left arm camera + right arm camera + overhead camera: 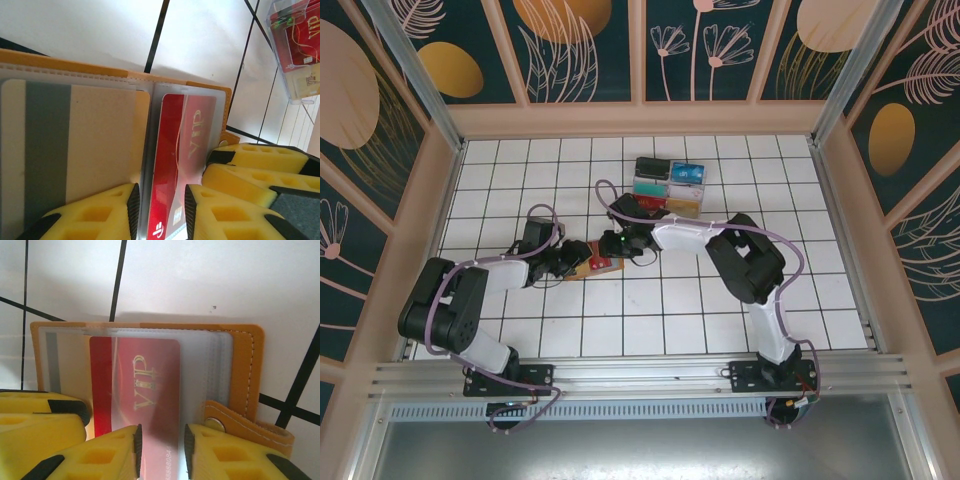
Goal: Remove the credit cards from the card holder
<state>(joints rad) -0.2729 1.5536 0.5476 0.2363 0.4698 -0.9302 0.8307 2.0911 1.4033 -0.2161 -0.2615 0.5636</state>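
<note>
Tan card holder (246, 365) open, red VIP card (145, 385) sleeved.

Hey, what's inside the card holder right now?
The card holder holds a red VIP card in a clear sleeve, and a beige card with a grey stripe in the sleeve beside it. More sleeves lie behind; whether they hold cards is hidden.

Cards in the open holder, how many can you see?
2: a red VIP card in a clear sleeve, and a beige striped card in the sleeve beside it. Others may hide behind.
</note>
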